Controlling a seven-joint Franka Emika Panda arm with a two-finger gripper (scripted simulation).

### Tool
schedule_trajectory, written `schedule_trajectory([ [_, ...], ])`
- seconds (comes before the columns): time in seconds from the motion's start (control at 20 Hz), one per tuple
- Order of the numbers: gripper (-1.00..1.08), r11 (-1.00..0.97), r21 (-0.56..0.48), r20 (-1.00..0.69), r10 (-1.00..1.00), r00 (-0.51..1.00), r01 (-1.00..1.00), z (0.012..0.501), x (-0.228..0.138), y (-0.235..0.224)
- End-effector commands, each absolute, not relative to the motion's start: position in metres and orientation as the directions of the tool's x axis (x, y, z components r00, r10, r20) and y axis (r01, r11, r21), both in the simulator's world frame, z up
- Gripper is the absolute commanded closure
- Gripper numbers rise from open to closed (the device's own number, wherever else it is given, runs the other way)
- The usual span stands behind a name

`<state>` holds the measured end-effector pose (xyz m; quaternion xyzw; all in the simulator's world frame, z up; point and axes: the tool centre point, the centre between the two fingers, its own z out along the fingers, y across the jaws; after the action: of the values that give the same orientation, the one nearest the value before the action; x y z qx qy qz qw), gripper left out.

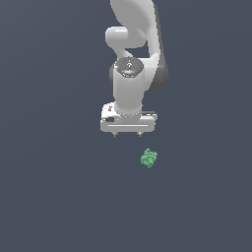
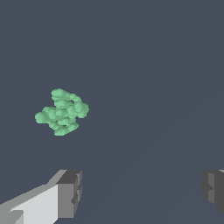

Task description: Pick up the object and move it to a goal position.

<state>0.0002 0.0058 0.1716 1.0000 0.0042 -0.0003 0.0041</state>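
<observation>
The object [image 1: 149, 158] is a small bright green lumpy cluster of tiny knobs lying on the dark grey floor. It also shows in the wrist view [image 2: 62, 112]. My white gripper [image 1: 127, 133] hangs above the floor, with the object a short way off toward the exterior view's right and nearer the camera. In the wrist view the gripper [image 2: 142, 192] is open and empty, its two grey fingertips [image 2: 70, 192] wide apart. The object lies outside the gap between them, apart from both fingers.
The dark grey floor [image 1: 59, 197] fills both views. The white arm [image 1: 135, 44] rises behind the gripper in the exterior view. No other things are in view.
</observation>
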Motion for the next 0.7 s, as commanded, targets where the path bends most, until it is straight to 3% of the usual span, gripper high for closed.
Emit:
schedule_trajectory([
  [0.0,-0.92,-1.0,0.008,-0.001,0.008,1.0,0.008,0.172,0.0,0.006],
  [0.65,-0.92,-0.997,-0.017,-0.018,0.07,0.997,0.07,0.166,-0.003,0.042],
])
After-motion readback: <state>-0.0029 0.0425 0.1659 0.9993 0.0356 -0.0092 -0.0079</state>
